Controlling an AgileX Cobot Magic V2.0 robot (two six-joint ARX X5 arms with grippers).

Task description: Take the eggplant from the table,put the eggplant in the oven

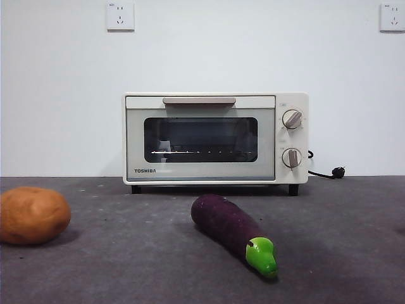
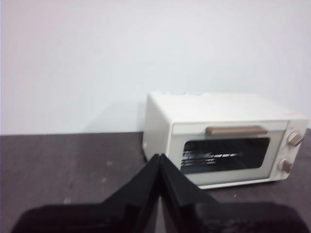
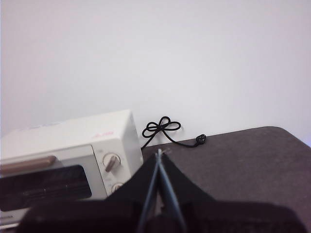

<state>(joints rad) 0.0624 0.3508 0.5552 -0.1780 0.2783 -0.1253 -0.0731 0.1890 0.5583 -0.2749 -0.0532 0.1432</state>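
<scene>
The table [image 1: 354, 253] is dark grey, and the oven [image 1: 215, 138] stands at its back with the door closed. The eggplant [image 1: 231, 229] lies on the table in front of the oven, apart from it, and a potato [image 1: 33, 215] lies far to one side. The left gripper [image 2: 160, 156] and the right gripper [image 3: 159, 151] both have their jaws pressed together, holding nothing.

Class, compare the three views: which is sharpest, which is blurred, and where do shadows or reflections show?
Front view: sharpest, evenly lit; soft shadows on the table under the eggplant and potato; faint reflections in the oven window. Left wrist view: blurred throughout, left gripper shut. Right wrist view: softly blurred, right gripper shut, power cord still readable.
</scene>
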